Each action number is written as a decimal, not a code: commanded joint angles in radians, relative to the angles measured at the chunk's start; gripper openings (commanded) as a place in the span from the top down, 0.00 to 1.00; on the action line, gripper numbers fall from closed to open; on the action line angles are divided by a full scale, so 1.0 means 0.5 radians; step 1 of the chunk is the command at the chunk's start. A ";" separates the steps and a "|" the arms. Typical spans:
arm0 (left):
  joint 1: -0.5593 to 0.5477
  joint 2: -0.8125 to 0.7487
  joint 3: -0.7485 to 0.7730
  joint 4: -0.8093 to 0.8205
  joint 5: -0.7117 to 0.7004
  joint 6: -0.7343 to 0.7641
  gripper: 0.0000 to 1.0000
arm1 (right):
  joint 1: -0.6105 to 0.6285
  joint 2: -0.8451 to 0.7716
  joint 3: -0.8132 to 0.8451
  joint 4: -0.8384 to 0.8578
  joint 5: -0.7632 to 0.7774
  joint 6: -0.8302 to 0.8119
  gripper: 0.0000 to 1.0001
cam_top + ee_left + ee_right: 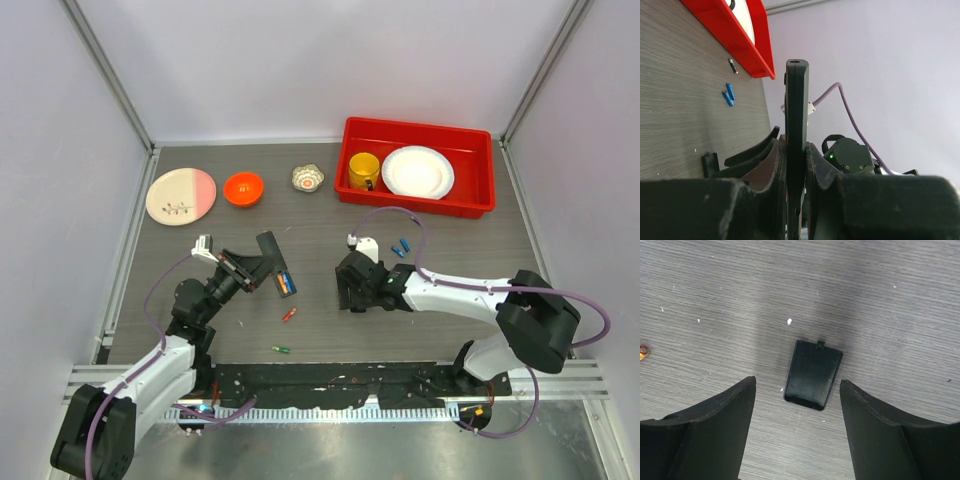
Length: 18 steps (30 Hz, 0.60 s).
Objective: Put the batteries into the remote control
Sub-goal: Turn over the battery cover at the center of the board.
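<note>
Gripping slim flat black remote control (796, 100) in left pincer (795, 146).
Hovering wide-spread right pincer (797, 382) over small squarish black flat piece (813, 375).

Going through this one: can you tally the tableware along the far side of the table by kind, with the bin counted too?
Plates: 2, the pink-and-cream plate and the white plate
Bowls: 2, the orange bowl and the small patterned bowl
Mugs: 1, the yellow mug
Bins: 1, the red bin
Total: 6
</note>
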 commanded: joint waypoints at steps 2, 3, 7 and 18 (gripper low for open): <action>-0.010 0.003 -0.010 0.078 0.004 0.039 1.00 | 0.012 0.045 0.040 0.084 -0.004 -0.021 0.27; -0.010 0.003 -0.010 0.078 0.007 0.042 1.00 | 0.015 0.046 0.037 0.093 -0.013 -0.018 0.27; -0.010 0.010 -0.010 0.084 0.010 0.039 1.00 | 0.015 0.049 0.037 0.102 -0.020 -0.015 0.27; -0.007 -0.003 -0.019 0.091 0.010 0.042 1.00 | 0.030 0.061 0.040 0.096 -0.007 -0.002 0.27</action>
